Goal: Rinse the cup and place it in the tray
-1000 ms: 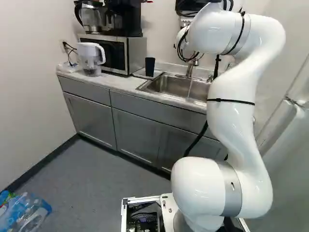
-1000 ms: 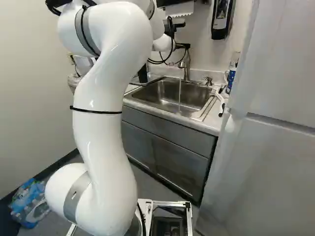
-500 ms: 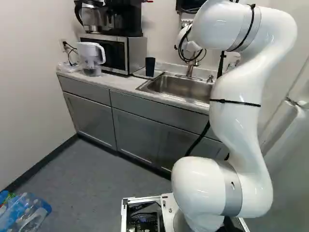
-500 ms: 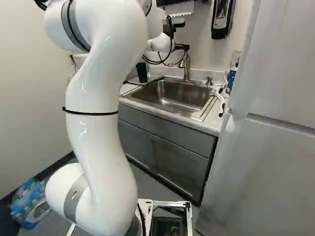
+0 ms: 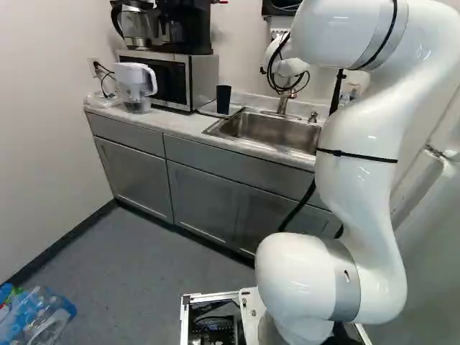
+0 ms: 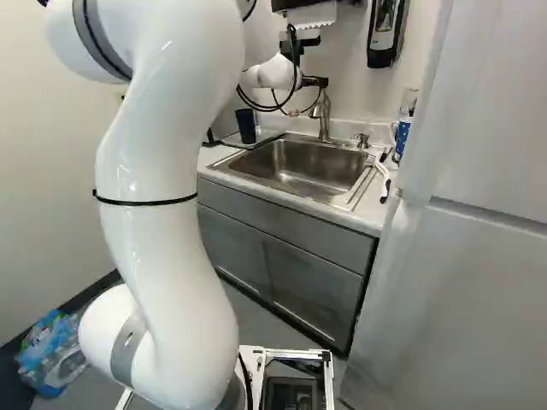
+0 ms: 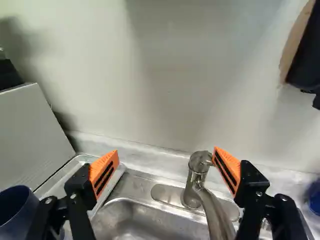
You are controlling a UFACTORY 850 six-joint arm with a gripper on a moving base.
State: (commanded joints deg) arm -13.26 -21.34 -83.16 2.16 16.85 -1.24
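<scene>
Right now the cup point(image 5: 223, 100) stands upright on the tray point(image 5: 208, 109), on the counter just beside the sink point(image 5: 268, 131), with its open mouth showing in my wrist view. Past the cup and tray, on the side away from the sink, is the microwave point(image 5: 169, 77), with the coffee maker point(image 5: 183, 29) on top and the water pitcher point(image 5: 134, 86) standing near it.

My gripper point(image 6: 316, 82) is over at the back of the sink, up by the faucet point(image 6: 324, 120). In the wrist view its two fingers are spread wide, orange pads facing each other, and I have nothing held between them. The faucet's top sits ahead of that gap, nearer one finger and apparently close to its pad; I can't tell whether they touch. The cup lies outside the other finger.

As for the arm point(image 5: 356, 187), it climbs from its base joint in a tall curve, leaning outward to the right in the left base view, then folds over at the top and reaches forward to the sink. The wrist point(image 6: 278, 73) ends up high in front of the back wall, with black cables point(image 6: 263, 106) looping beneath it.
</scene>
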